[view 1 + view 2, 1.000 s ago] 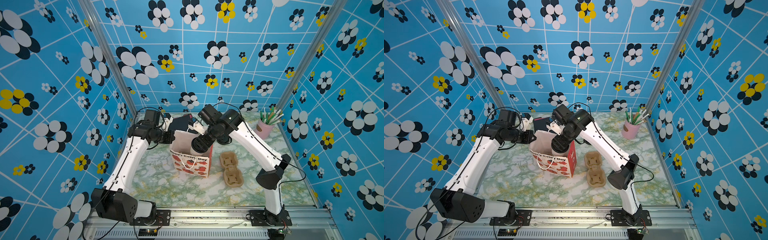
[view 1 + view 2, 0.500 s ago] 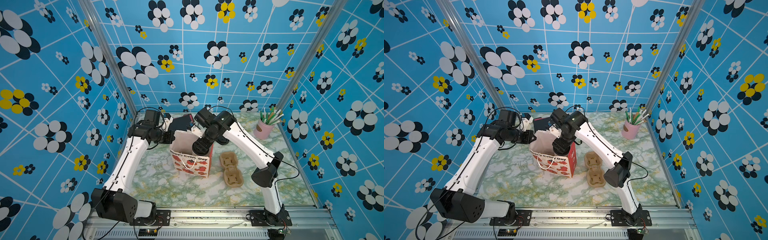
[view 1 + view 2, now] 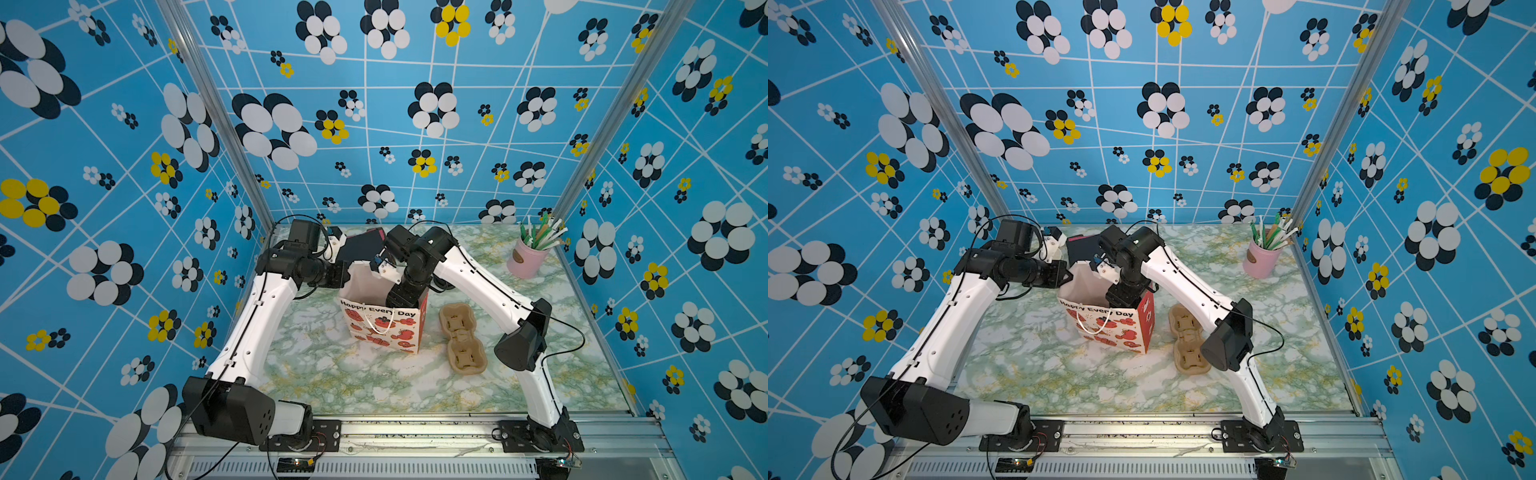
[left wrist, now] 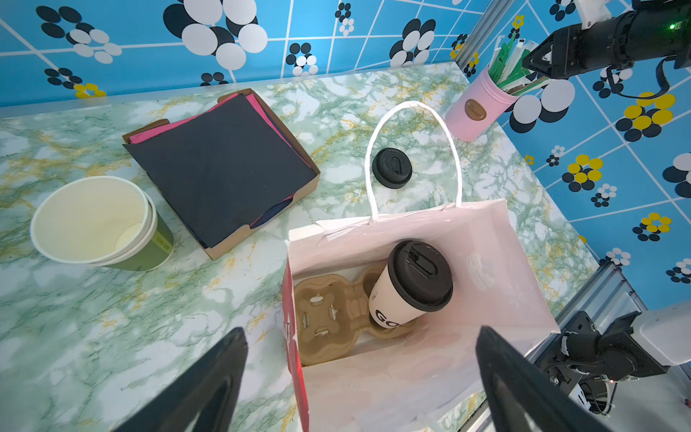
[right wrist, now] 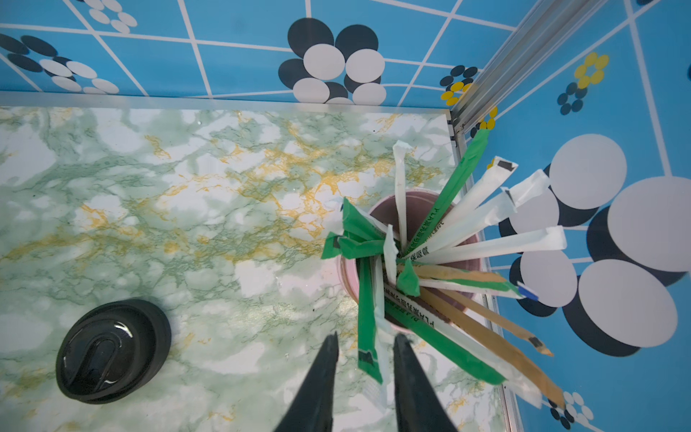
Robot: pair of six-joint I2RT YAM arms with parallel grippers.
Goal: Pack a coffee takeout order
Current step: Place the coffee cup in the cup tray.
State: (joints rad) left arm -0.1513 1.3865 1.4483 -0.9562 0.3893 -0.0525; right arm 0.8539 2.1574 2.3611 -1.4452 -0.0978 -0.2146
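Paper bag point(image 3: 384, 324) with red flowers and white cord handles, upright near the middle of the green marble table point(image 3: 324, 365), mouth open. Inside, flat on the bottom, a brown pulp cup carrier point(image 4: 325, 318). Second carrier point(image 3: 462, 337) on the table just beside the bag. Pink pot point(image 3: 524, 261) of green, white and brown wrapped straws point(image 5: 467, 213) in the back right corner. Cardboard tray point(image 4: 228, 248) near the back wall, pink napkins point(image 4: 258, 106) peeking out; stack of green cups point(image 4: 160, 247) close by.
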